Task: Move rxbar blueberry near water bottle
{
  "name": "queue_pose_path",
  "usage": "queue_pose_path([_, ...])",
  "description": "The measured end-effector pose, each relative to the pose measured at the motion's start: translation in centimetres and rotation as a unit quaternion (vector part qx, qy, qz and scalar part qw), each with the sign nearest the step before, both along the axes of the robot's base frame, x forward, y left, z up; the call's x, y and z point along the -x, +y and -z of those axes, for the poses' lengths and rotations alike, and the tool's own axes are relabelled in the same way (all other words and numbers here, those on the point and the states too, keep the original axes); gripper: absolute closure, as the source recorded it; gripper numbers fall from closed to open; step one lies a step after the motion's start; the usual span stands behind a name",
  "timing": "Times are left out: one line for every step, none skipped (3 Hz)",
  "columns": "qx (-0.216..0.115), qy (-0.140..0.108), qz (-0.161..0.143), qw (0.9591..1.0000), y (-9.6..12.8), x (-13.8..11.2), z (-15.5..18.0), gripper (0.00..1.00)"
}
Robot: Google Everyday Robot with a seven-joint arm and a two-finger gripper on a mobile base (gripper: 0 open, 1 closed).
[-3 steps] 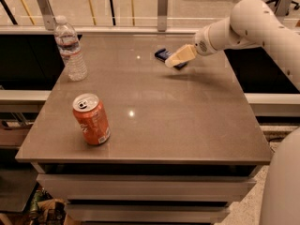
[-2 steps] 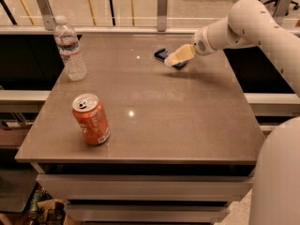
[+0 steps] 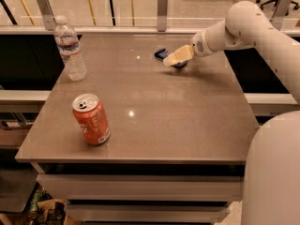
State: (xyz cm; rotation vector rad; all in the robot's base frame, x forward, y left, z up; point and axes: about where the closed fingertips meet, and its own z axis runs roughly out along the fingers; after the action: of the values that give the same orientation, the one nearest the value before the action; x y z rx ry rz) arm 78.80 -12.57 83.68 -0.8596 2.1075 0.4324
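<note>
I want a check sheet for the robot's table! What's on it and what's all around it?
Surface: grey-brown table, flat, with small spots of light.
Job's things: rxbar lying flat at the far side; bottle upright at the far left corner, capped, well apart from the rxbar.
Clutter: orange can upright near the front left.
Grippers: gripper down at the rxbar, over its right end.
Cables: nothing seen on the table; thin yellow and dark lines behind the rail may be cables or poles.
Surroundings: metal posts on the rail; robot's white body front right.
</note>
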Motion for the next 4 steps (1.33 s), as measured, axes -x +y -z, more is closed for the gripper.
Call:
queue_pose_path([0.005, 0.013, 0.018, 0.9997, -0.15, 0.24, 0.63, 0.0])
queue_pose_path([0.015, 0.017, 0.029, 0.9993, -0.06, 0.54, 0.92, 0.0])
queue_pose_path([0.023, 0.017, 0.029, 0.9992, 0.37, 0.57, 0.87, 0.0])
queue_pose_path([0.026, 0.015, 0.027, 0.9992, 0.67, 0.46, 0.85, 0.0])
